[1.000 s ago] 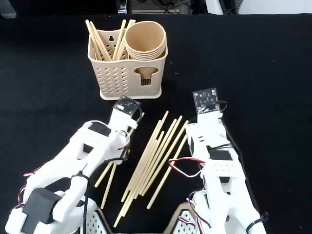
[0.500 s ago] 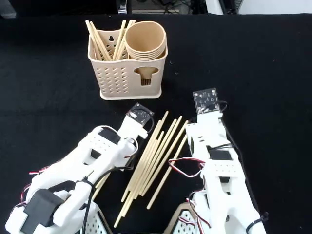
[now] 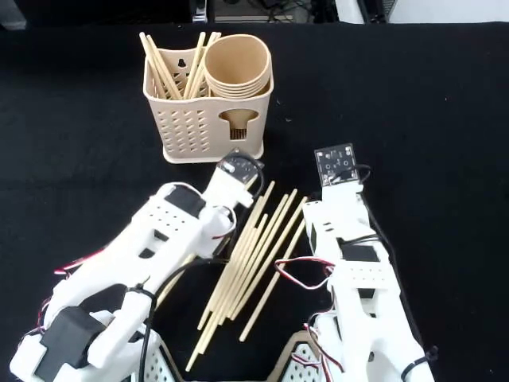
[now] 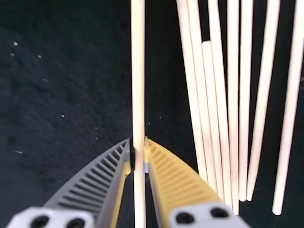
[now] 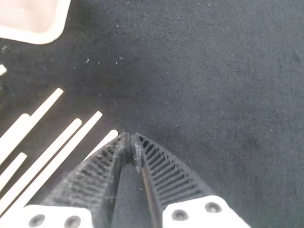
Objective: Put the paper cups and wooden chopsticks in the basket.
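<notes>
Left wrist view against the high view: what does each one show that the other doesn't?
Left wrist view: the left pincer shut on one chopstick, seen close up. High view: the basket holding stacked paper cups and stored chopsticks, plus the right arm beside the pile. Both: the loose chopsticks lying side by side on the black table.

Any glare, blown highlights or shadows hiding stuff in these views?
High view: even light, black cloth swallows shadows. Left wrist view: chopstick in the left gripper and loose chopsticks bright, near washed out. Right wrist view: basket corner blown pale.
</notes>
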`<control>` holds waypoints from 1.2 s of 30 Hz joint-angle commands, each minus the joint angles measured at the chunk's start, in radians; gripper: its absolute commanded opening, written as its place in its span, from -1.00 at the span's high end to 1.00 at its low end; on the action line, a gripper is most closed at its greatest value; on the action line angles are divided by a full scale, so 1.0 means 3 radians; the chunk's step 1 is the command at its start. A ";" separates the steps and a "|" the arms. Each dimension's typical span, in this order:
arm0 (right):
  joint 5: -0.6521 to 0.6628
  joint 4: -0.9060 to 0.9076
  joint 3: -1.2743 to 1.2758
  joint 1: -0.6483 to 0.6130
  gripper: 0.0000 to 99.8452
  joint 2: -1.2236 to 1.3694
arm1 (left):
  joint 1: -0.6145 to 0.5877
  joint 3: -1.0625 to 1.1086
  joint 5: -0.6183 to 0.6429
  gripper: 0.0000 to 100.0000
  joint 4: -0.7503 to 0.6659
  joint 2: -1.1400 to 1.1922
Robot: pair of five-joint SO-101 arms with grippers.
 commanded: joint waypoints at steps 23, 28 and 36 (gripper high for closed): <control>-0.0010 -0.0072 -0.0018 -0.0015 0.96 -0.0084 | -0.0448 -0.0136 -0.0159 0.94 -0.0102 -0.2895; -0.0005 -0.0072 -0.0018 -0.0015 0.96 -0.0079 | -0.0488 -0.0105 -0.0138 0.94 -0.0619 -0.3278; -0.0005 -0.0072 -0.0018 -0.0015 0.96 -0.0074 | -0.1230 0.0284 -0.0041 0.94 -0.2598 -0.3396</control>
